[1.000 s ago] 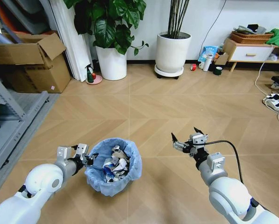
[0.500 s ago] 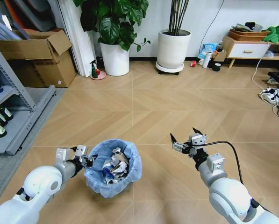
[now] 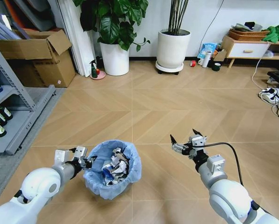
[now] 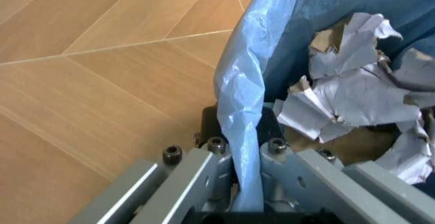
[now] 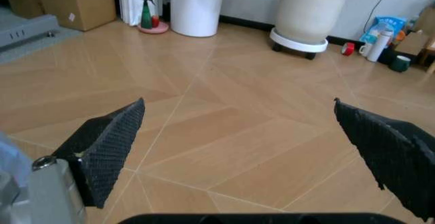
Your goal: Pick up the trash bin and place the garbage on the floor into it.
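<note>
The trash bin (image 3: 112, 169), lined with a ruffled light-blue bag, hangs low at the centre-left of the head view. My left gripper (image 3: 87, 161) is shut on the trash bin's rim at its left side; the left wrist view has the blue bag rim (image 4: 248, 112) pinched between the two jaws. Inside lies the garbage (image 3: 114, 164), crumpled white paper (image 4: 347, 96) and coloured wrappers. To the bin's right, above bare floor, my right gripper (image 3: 183, 139) is open with nothing between its black fingertips (image 5: 109, 142).
A cardboard box (image 3: 36, 56) and a grey metal shelf (image 3: 8, 112) stand at the left. Two white plant pots (image 3: 173, 48), a green spray bottle (image 3: 93, 69), a low cabinet (image 3: 251, 49) and floor cables (image 3: 275, 100) line the back and right.
Between the oldest frame and the later ones the whole picture shifted, so the camera moved. The bin and my left gripper sit slightly lower in the picture. The right gripper holds its place.
</note>
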Available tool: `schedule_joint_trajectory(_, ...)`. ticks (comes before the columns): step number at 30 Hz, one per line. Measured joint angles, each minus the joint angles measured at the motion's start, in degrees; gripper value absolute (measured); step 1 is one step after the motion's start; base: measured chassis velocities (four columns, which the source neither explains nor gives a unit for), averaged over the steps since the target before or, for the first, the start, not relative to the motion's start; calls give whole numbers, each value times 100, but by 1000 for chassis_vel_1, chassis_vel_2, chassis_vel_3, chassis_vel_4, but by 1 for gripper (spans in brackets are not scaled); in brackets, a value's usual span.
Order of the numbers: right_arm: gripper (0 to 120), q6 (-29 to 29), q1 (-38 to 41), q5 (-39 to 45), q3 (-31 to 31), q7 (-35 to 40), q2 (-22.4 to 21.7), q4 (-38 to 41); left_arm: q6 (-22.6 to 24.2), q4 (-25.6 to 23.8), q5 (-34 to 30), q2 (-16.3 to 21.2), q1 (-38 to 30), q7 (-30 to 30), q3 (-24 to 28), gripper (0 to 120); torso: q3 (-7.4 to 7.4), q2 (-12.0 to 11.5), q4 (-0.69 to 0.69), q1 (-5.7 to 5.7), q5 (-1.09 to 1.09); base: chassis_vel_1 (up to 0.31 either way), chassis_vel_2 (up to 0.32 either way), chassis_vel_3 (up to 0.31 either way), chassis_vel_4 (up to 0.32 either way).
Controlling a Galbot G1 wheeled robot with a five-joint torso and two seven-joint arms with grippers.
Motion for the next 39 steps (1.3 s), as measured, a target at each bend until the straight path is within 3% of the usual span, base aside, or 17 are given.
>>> schedule_joint_trajectory(39,100,32,-93,-73,201,-25,6,5,-22,-98,-58,12,31,-65,108,0,0,0,-1,0,0,-7,-6,6,6)
